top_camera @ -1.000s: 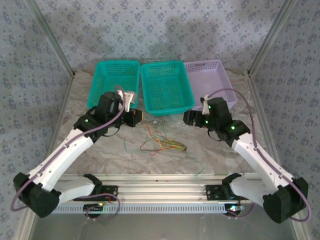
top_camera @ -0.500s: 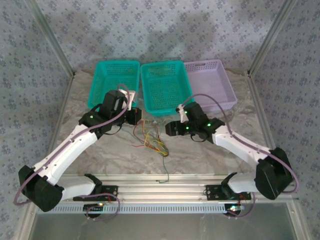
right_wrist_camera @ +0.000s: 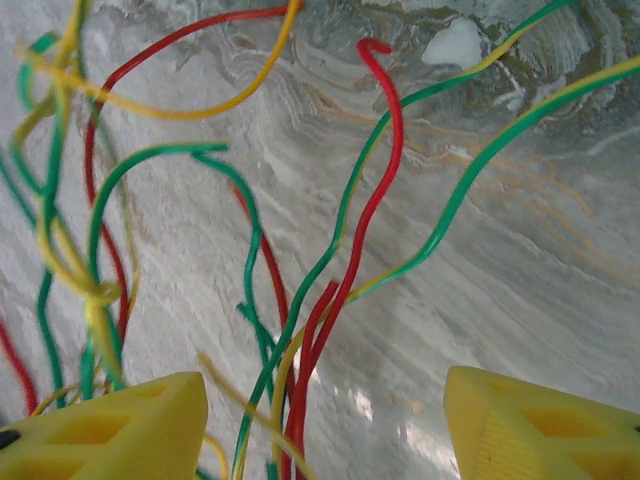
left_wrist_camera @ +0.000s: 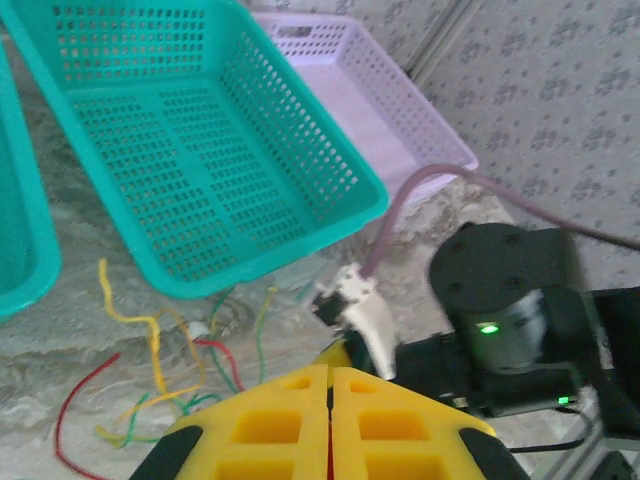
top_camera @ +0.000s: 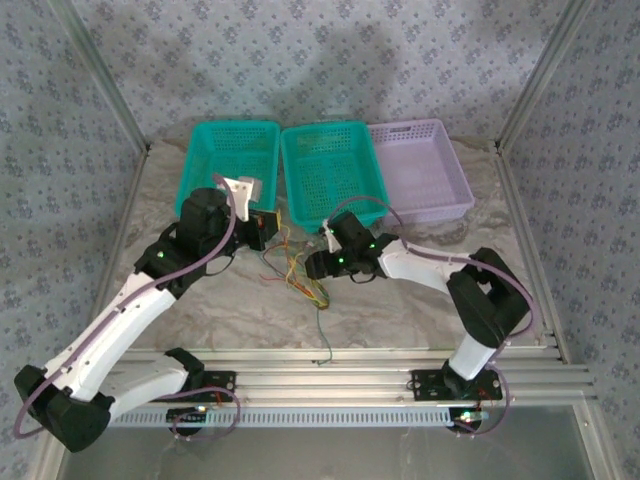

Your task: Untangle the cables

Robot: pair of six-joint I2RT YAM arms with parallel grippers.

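A marbled grey desk [top_camera: 430,300] stands within blue floral-print walls [top_camera: 300,60]. Three baskets line its back: left teal basket [top_camera: 235,124], middle teal basket [top_camera: 325,127], lilac basket [top_camera: 410,124]. The cables [top_camera: 297,275], red, green and yellow, lie tangled mid-desk. The left end effector [left_wrist_camera: 330,385] is pinched together; the right end effector [right_wrist_camera: 320,400] is spread apart, with strands between its fingers.

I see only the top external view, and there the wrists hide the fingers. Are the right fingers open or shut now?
Observer: Open. In the right wrist view the right gripper is spread wide, and red and green cables run between its fingers.
Operator: And the left one?
Observer: Shut. In the left wrist view the left gripper has its yellow fingers pressed together with no gap. I cannot tell whether a cable is pinched.
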